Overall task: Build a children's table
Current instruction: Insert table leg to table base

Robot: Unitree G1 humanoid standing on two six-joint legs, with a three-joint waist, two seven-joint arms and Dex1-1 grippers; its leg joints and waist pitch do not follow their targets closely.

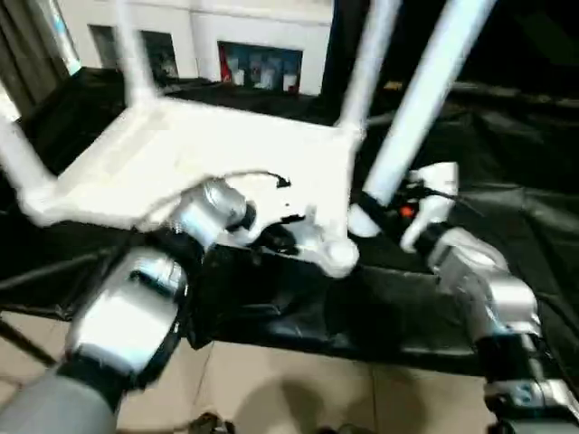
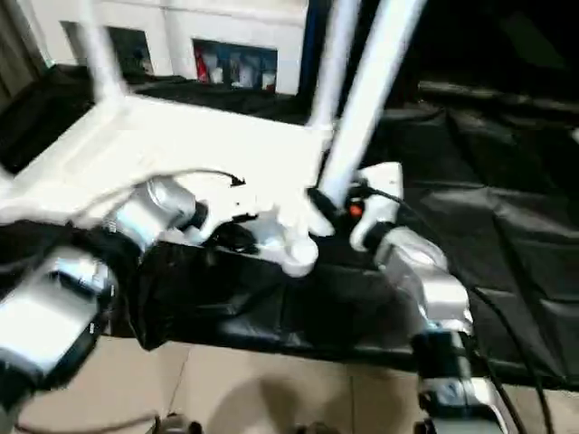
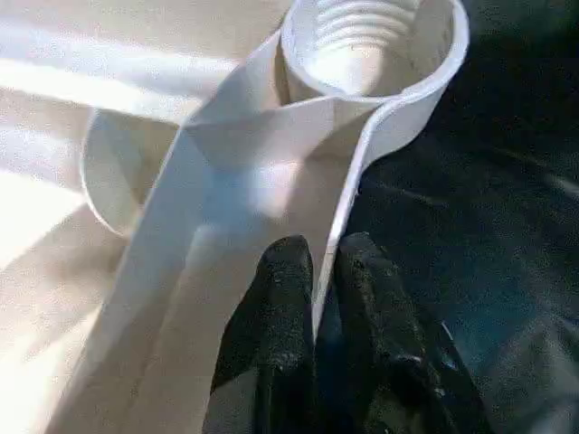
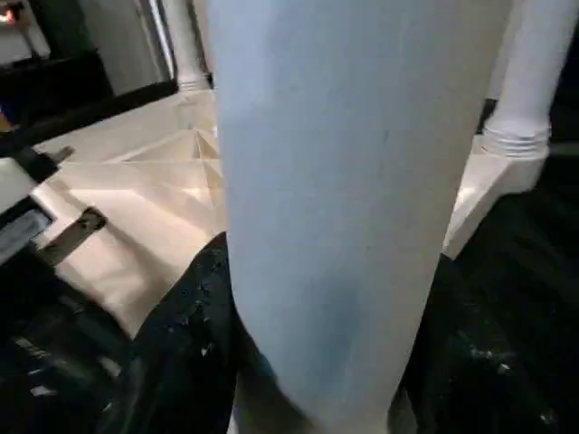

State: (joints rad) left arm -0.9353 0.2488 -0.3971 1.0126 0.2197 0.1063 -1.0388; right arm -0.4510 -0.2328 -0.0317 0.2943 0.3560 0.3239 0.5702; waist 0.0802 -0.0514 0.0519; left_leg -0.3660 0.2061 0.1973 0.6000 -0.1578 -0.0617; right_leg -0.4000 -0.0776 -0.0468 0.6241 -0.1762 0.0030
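At the near right corner of the upturned table top (image 1: 208,154), my left gripper (image 3: 314,298) has its two black fingers nearly together, pinching the thin white rim just beside the empty corner socket (image 3: 371,45), whose inside shows screw ridges. My right gripper (image 4: 317,362) sits to the right, its fingers spread around the loose leg (image 1: 421,108), a thick white tube that fills the gap between them; the tube leans up and to the right, its lower end just beside that empty socket. The top lies underside up on a black cloth (image 1: 507,163) over the bench, white plastic with raised ribs crossing it. Three more white legs stand from its other corners: one at the near left (image 1: 18,158), one at the far left (image 1: 136,63), one at the far right (image 1: 366,63). Beyond the bench stands a white cabinet (image 1: 253,36) with glass doors.
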